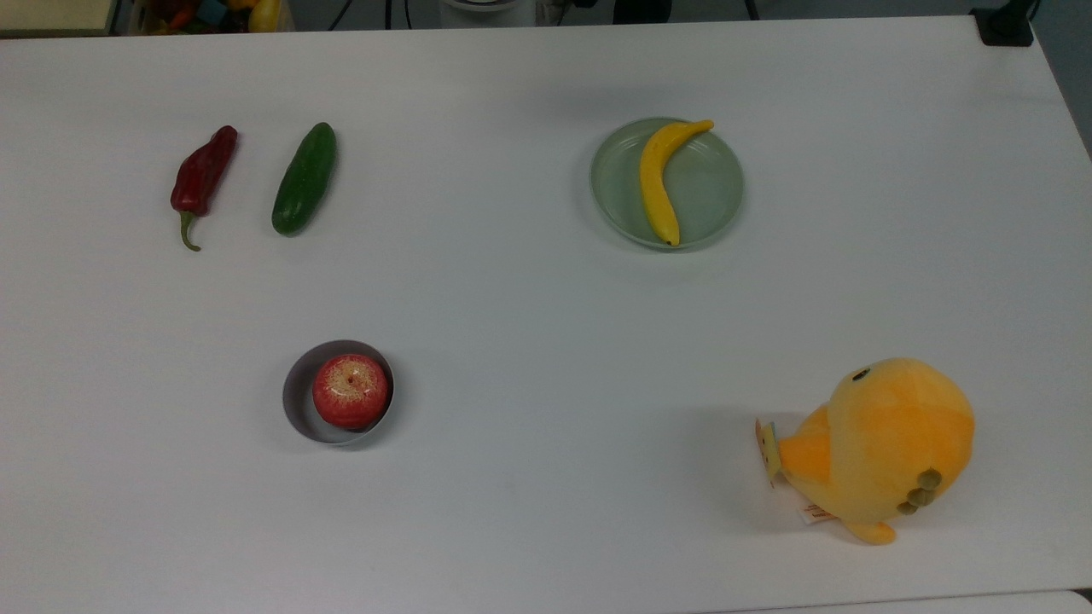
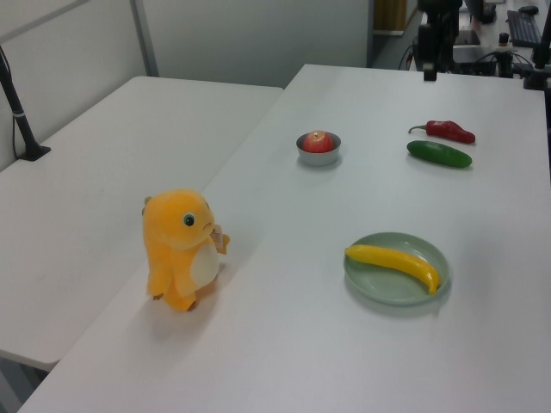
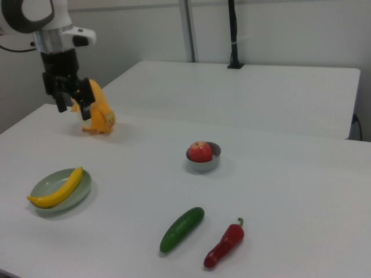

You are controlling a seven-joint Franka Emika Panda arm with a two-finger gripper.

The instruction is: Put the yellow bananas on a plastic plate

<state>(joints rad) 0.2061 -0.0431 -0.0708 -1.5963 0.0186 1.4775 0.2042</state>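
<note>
A yellow banana (image 1: 659, 181) lies across the pale green plastic plate (image 1: 712, 196) on the white desk (image 1: 529, 281), its stem tip overhanging the rim at about one o'clock in the top view and its dark end resting just inside the rim near six o'clock. The task looks complete: the fruit spans the plate's width, so it sits diagonal rather than tucked within. In the right view the Panda arm's gripper (image 3: 73, 103) hangs high above the desk, well clear of the plate, fingers (image 3: 86, 109) apart and empty. At nine o'clock from the plate in the top view rest a cucumber (image 1: 304, 177) and red chili pepper (image 1: 202, 177); toward eight o'clock, an apple (image 1: 350, 390) fills a grey bowl (image 1: 294, 394); at five o'clock stands a plush toy (image 1: 879, 448).
</note>
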